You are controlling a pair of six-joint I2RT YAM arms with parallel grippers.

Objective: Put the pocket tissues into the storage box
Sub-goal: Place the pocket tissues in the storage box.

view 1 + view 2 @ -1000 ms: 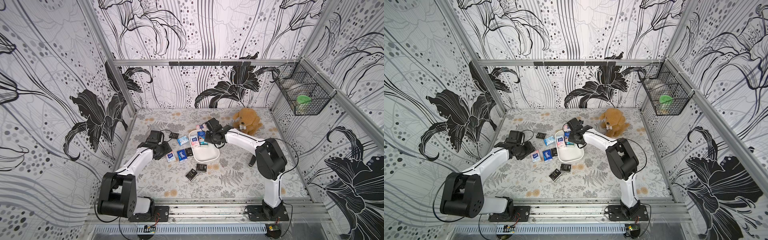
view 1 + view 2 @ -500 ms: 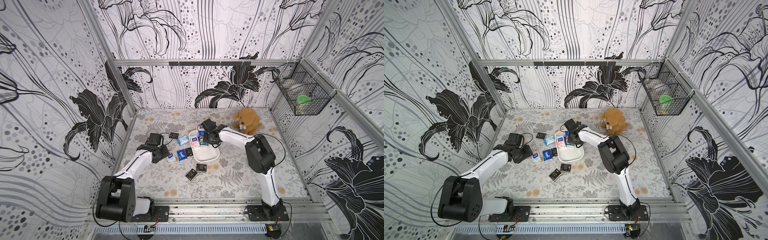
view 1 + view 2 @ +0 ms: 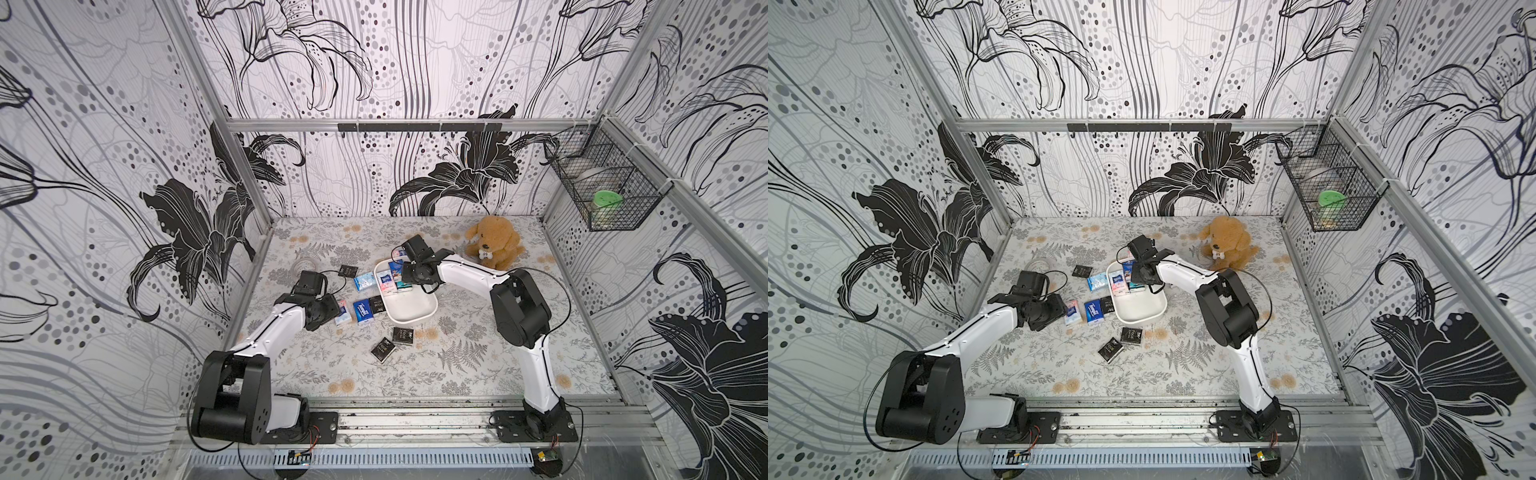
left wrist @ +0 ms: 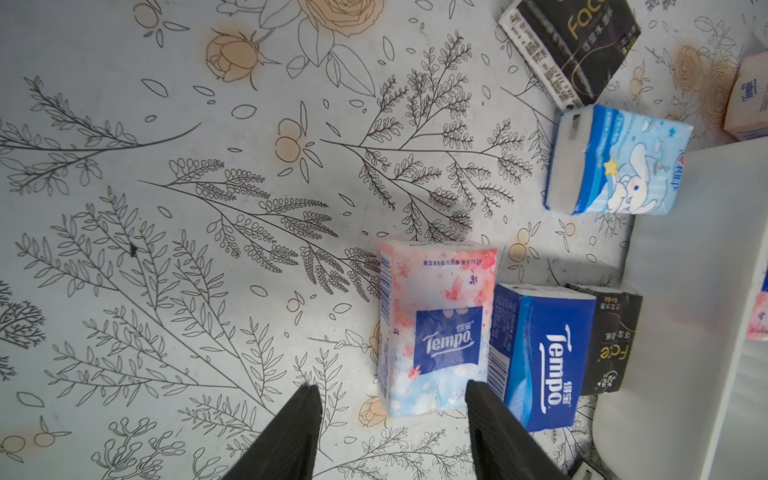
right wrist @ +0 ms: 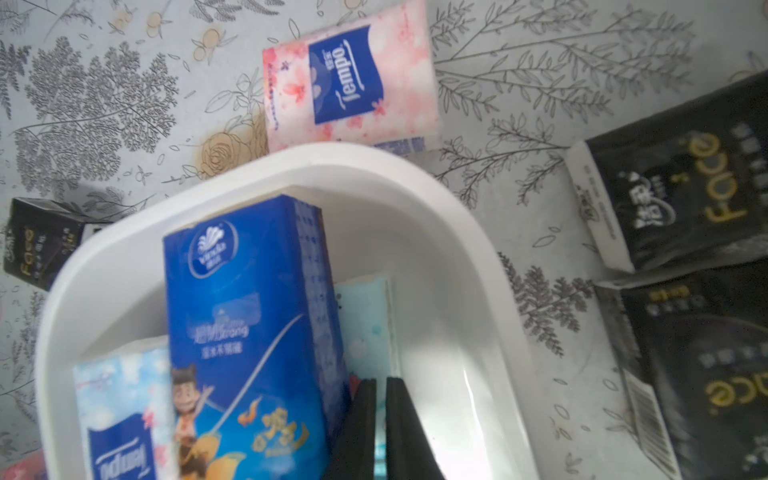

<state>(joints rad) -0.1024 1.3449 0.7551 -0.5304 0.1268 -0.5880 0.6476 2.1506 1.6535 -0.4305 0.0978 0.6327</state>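
Entry: my left hand, released, spreads about the pink-white packet on the bench, one finger over the seam with the touching dark blue packet, so it may wedge or drag; my right hand, clenched empty, sits inside the storage box.

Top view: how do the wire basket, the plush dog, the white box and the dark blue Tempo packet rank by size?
1. wire basket, though it hangs nearer the camera.
2. white storage box and plush dog, about alike.
3. dark blue Tempo packet.
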